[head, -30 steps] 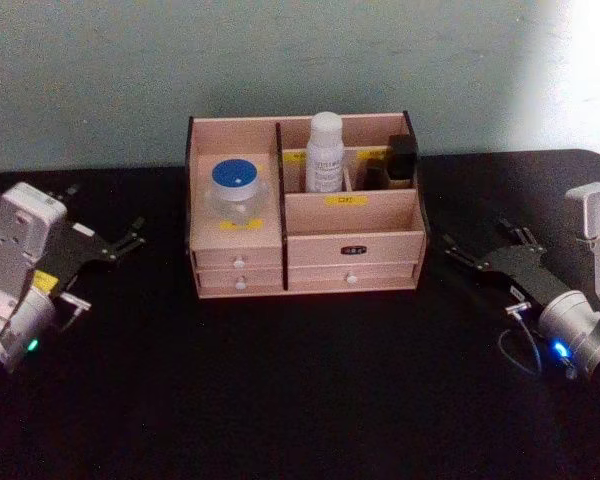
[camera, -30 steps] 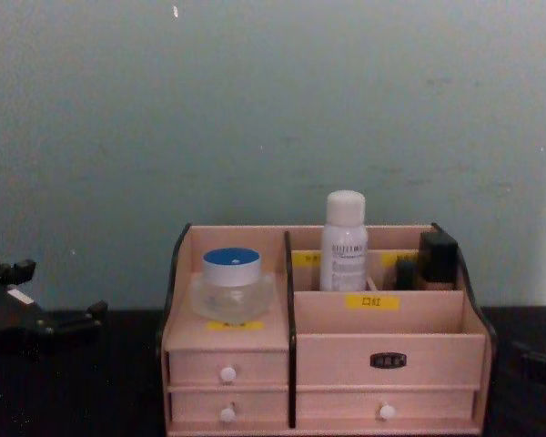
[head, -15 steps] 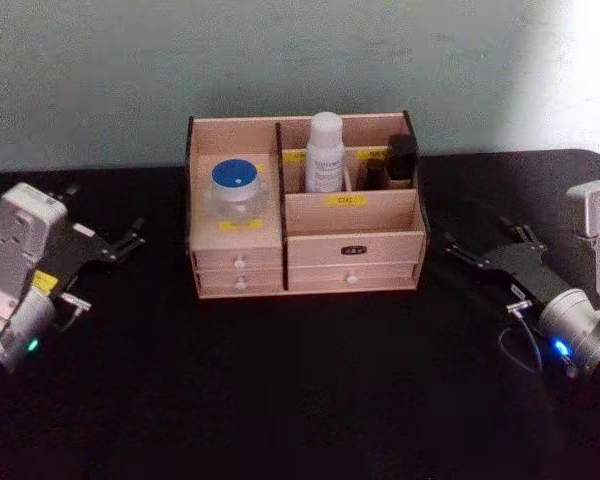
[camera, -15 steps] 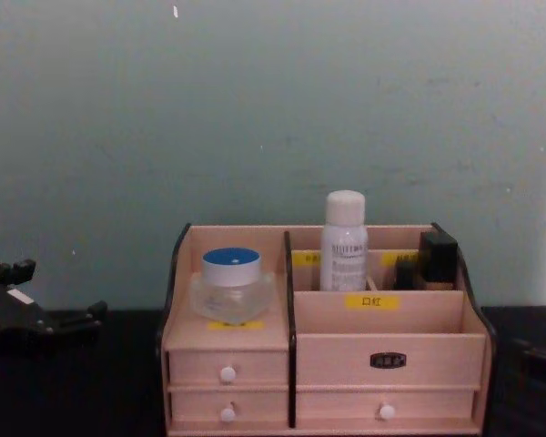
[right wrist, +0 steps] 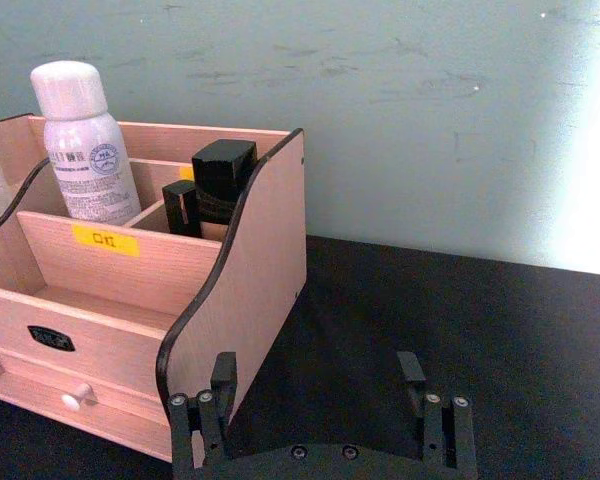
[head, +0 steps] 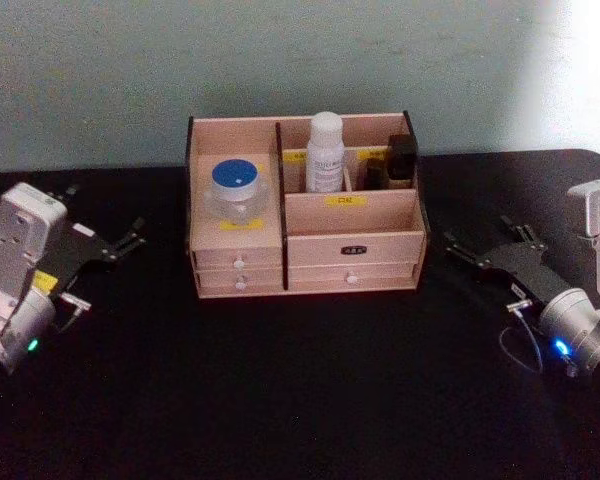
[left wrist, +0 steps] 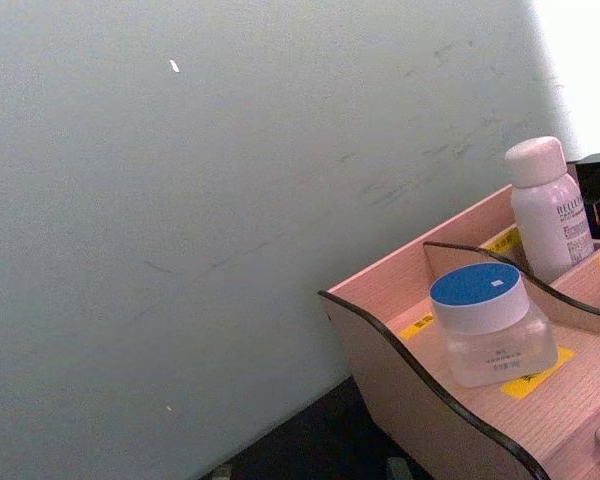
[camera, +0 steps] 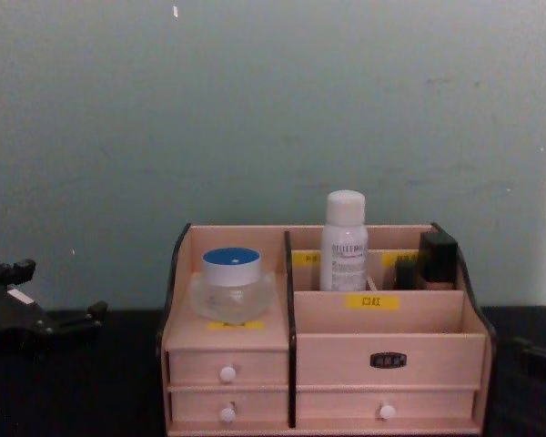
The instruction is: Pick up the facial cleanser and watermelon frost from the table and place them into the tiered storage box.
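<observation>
Two items sit inside the tiered storage box [head: 305,205]: the watermelon frost [head: 237,190], a clear jar with blue lid, on its left shelf, and the facial cleanser [head: 325,152], a slim white bottle, upright in a rear compartment. Left gripper [head: 120,243] and right gripper [head: 480,250] hover above the black desk [head: 300,380], fingers released.

Matt pale wood tiered storage box [head: 305,245], clear glassy watermelon frost [head: 238,190], smooth white plastic facial cleanser [head: 325,153].

Facial cleanser [head: 325,152], watermelon frost [head: 238,189] upright inside tiered storage box [head: 352,246].
</observation>
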Action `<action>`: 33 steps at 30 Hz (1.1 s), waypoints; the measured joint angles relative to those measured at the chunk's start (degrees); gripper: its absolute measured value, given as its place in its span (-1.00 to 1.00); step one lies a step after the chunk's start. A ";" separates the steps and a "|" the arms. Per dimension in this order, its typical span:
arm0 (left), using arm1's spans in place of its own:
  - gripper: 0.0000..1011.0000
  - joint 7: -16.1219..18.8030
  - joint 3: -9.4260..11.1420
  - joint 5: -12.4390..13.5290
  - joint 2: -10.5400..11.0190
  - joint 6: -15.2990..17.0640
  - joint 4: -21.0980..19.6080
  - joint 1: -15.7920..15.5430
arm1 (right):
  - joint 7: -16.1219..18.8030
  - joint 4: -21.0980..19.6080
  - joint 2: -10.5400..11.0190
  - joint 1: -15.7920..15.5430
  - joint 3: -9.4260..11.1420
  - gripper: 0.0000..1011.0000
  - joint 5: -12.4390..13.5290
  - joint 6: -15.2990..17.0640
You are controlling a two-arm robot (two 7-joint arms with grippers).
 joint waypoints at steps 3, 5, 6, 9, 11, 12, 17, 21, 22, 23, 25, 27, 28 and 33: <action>0.98 0.00 0.00 0.00 0.00 0.00 0.00 0.00 | 0.00 0.00 0.00 0.00 0.00 0.98 0.01 -0.01; 0.98 0.00 0.00 0.00 0.00 0.00 0.00 0.00 | 0.00 -0.01 0.00 0.00 0.00 0.98 0.03 -0.01; 0.98 0.00 0.00 0.00 0.00 0.00 0.00 0.00 | 0.00 0.00 0.00 0.00 0.00 0.98 0.03 -0.01; 0.98 0.00 0.00 0.00 0.00 0.00 0.00 0.00 | 0.00 -0.01 0.00 0.00 0.00 0.98 0.03 -0.01; 0.98 0.00 0.00 0.00 0.00 0.00 0.00 0.00 | 0.00 0.00 0.00 0.00 0.00 0.98 0.03 -0.01; 0.98 0.00 0.00 0.00 0.00 0.00 0.00 0.00 | 0.00 -0.01 0.00 0.00 0.00 0.98 0.03 -0.01; 0.98 0.00 0.00 0.00 0.00 0.00 0.00 0.00 | 0.00 -0.01 0.00 0.00 0.00 0.98 0.03 -0.01; 0.98 0.00 0.00 0.00 0.00 0.00 0.00 0.00 | 0.00 0.00 0.00 0.00 0.00 0.98 0.03 -0.01; 0.98 0.00 0.00 0.00 0.00 0.00 0.00 0.00 | 0.00 0.00 0.00 0.00 0.00 0.98 0.03 -0.01; 0.98 0.00 0.00 0.00 0.00 0.00 0.00 0.00 | 0.00 -0.01 0.00 0.00 0.00 0.98 0.03 -0.01; 0.98 0.00 0.00 0.00 0.00 0.00 0.00 0.00 | 0.00 -0.01 0.00 0.00 0.00 0.98 0.03 -0.01; 0.98 0.00 0.00 0.00 0.00 0.00 0.00 0.00 | 0.00 -0.01 0.00 0.00 0.00 0.98 0.03 -0.01; 0.98 0.00 0.00 0.00 0.00 0.00 0.00 0.00 | 0.00 0.00 0.00 0.00 0.00 0.98 0.03 -0.01; 0.98 0.00 0.00 0.00 0.00 0.00 0.00 0.00 | 0.00 0.00 0.00 0.00 0.00 0.98 0.03 -0.01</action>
